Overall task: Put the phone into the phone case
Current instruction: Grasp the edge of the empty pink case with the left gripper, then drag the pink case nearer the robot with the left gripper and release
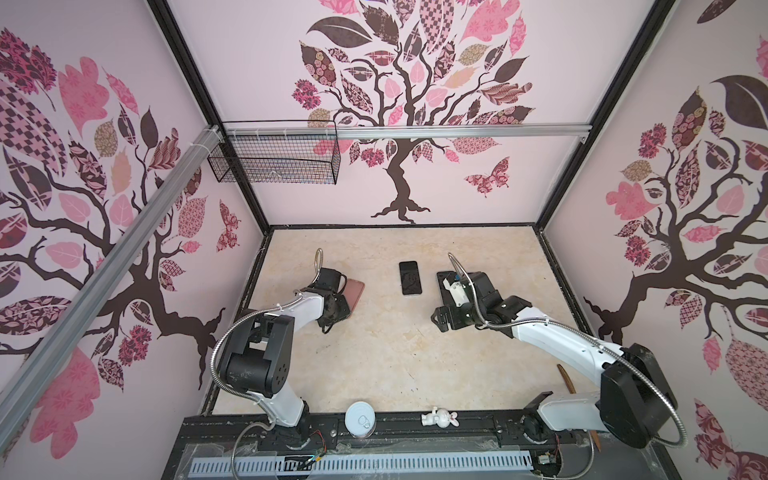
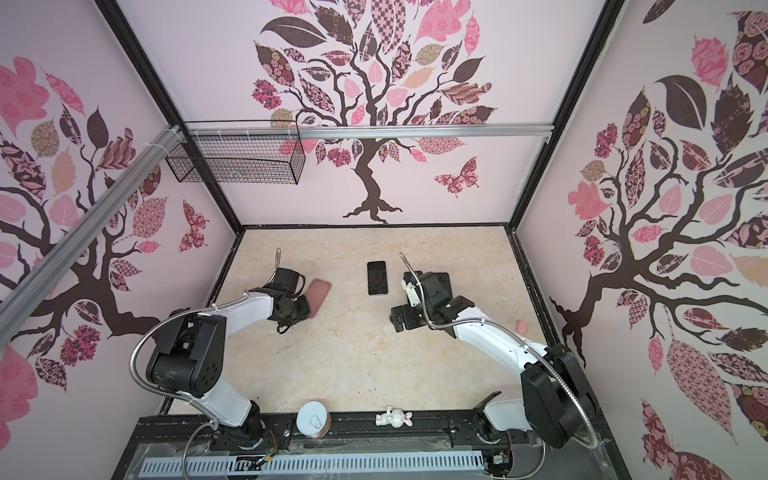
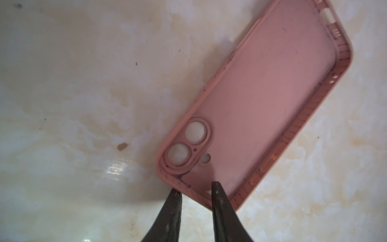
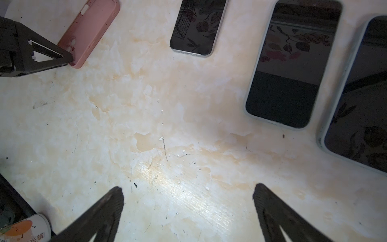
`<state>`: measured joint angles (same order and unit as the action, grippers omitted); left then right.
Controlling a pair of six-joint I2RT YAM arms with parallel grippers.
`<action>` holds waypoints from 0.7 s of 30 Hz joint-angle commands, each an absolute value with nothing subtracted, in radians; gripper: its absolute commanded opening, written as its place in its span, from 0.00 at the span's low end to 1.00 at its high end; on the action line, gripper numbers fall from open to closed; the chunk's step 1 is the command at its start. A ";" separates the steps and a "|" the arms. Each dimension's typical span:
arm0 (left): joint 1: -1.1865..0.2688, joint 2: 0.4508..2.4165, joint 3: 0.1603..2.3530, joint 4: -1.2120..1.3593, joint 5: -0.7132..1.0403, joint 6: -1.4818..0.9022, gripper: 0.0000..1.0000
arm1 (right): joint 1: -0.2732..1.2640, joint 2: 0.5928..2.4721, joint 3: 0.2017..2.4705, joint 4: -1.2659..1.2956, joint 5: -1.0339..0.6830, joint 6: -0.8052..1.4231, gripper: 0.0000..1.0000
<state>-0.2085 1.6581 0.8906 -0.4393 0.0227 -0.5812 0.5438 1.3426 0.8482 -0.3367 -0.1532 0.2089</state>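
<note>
Left wrist cam: we see the left gripper (image 3: 194,187) at the camera-hole end of the pink case (image 3: 261,100). One finger (image 3: 172,209) is outside the short end wall and the other is over the inside floor, w/ only a narrow gap between them. We can't tell whether they pinch the wall or just straddle it. The case lies flat on the table (image 3: 73,94), open side up, w/ nothing in it.

In both top views the case is on the left part of the table, partly under the left arm. The phone (image 1: 410,277) lies screen up around mid-table, to the right of the case and well apart from it, w/ nothing touching it.

The right gripper (image 4: 188,188) has its jaws spread wide and holds nothing. It's over bare table, nearer the front than the phone. Right wrist cam also shows a 2nd phone (image 4: 293,62) and a 3rd phone (image 4: 360,94) side by side, screens up. In the top views the right arm mostly hides both.

By the front rail we see a can (image 1: 360,419) and a white figurine (image 1: 439,417).
</note>
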 commanded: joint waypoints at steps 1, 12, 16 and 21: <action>-0.213 1.668 0.887 -0.493 0.010 -0.543 0.24 | 0.542 1.309 0.854 -0.359 -0.159 0.198 1.00; -0.214 1.609 0.906 -0.567 0.032 -0.495 0.00 | 0.542 1.313 0.859 -0.368 -0.138 0.202 1.00; -0.218 1.563 0.896 -0.597 0.052 -0.491 0.00 | 0.542 1.311 0.859 -0.377 -0.110 0.219 1.00; -0.276 1.479 0.879 -0.654 0.031 -0.502 0.00 | 0.542 1.322 0.865 -0.396 -0.037 0.250 1.00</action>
